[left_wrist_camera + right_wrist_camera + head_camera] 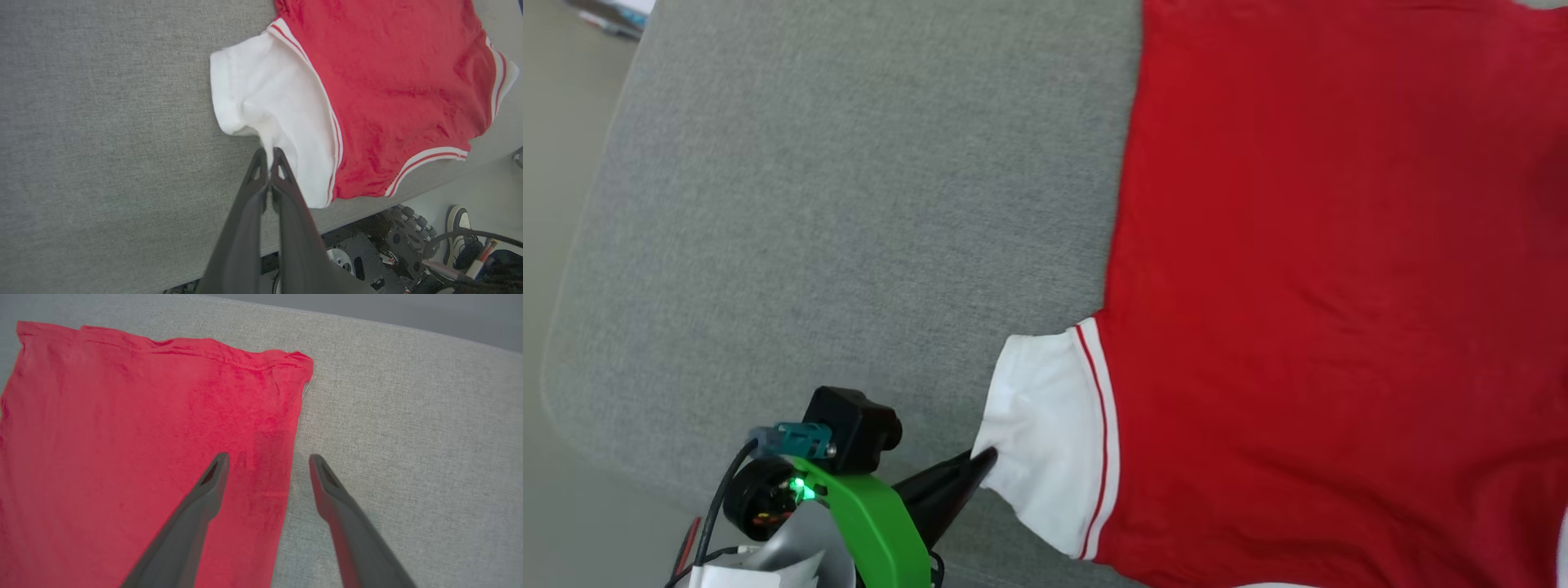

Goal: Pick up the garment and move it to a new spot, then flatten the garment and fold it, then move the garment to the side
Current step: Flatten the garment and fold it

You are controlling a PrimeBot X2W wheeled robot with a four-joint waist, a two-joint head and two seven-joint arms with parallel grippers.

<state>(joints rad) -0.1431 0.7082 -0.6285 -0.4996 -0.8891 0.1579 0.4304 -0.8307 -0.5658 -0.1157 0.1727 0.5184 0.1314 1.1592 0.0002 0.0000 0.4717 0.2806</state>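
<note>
The red garment [1323,286] lies spread flat on the grey padded table [849,204], plain side up. Its white sleeve [1045,433] with red stripe trim points left at the lower middle. My left gripper [987,457] reaches in from the lower left. In the left wrist view the left gripper [268,154] is shut, pinching the near edge of the white sleeve [269,98]. In the right wrist view the right gripper [268,458] hangs open just above the garment [143,437], straddling its side edge, one finger over red cloth and one over the table.
Bare grey table [408,437] stretches left of the garment. The table's rounded edge [572,286] borders pale floor at the left. Below the near edge show the robot's wheeled base [392,241], cables and a person's shoe [457,228].
</note>
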